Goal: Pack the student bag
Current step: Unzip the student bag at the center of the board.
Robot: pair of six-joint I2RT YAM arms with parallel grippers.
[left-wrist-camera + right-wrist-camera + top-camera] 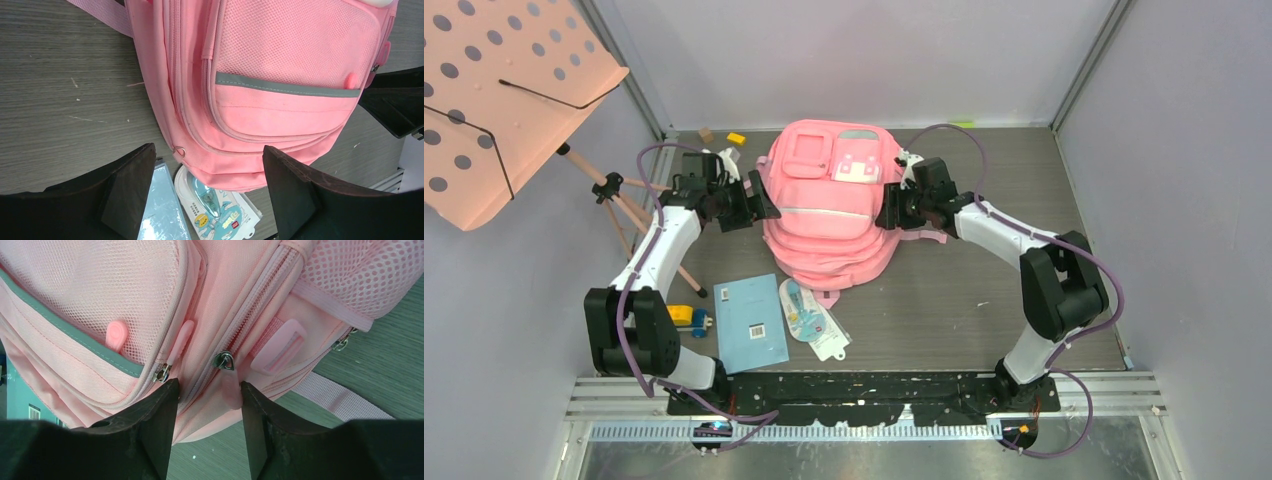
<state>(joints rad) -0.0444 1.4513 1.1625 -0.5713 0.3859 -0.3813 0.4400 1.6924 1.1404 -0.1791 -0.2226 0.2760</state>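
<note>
Bag (829,215) lies front up on the table (944,300), toward the far side, between the two grippers. Every zip we can see runs closed, and nothing of the inside shows. The mesh front pockets look flat; we cannot tell whether they hold anything.

Left gripper (766,207) hangs at the bag's left flank with jaws wide, holding nothing.

Right gripper (887,214) is at the right flank with jaws about half wide, astride a pink zip pull (231,389). The pull lies close to one finger, with a clear gap to the other, so it is not clamped.

Outside the bag, on the table nearer the arms, a blue notebook (749,322) and a blister pack (812,318) lie side by side. The pack's far end is just beside the bag's near edge.
</note>
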